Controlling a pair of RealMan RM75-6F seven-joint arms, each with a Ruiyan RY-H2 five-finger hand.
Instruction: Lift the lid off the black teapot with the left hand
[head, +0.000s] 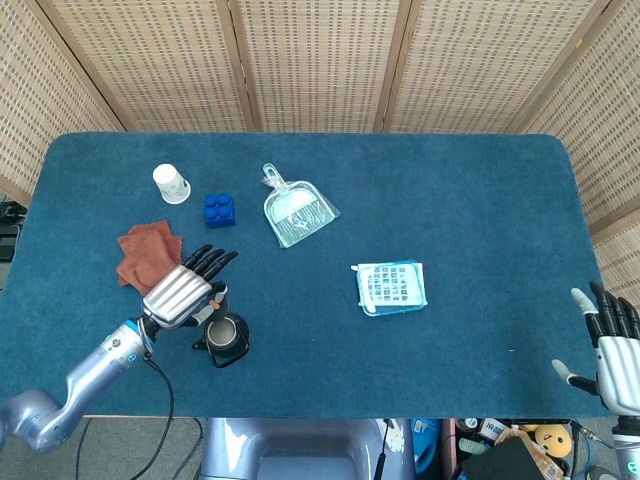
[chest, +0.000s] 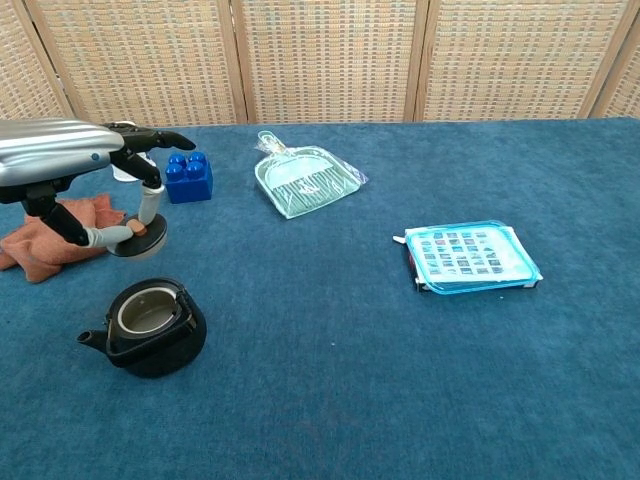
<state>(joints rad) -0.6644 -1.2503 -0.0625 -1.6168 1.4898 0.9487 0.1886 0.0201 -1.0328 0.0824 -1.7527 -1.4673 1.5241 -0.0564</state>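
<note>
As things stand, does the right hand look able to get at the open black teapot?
Probably not: the right hand sits at the table's far right edge, while the black teapot stands near the left hand, which holds its lid.

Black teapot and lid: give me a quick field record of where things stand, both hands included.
teapot: black teapot stands on the blue table, open at the top, spout to the left in the chest view
lid: lid is off the pot, held in the air above and behind it
left hand: left hand pinches the lid's knob between its fingers
right hand: right hand at the table's near right edge, fingers apart, holding nothing
nearby: brown cloth just beyond the left hand
</note>
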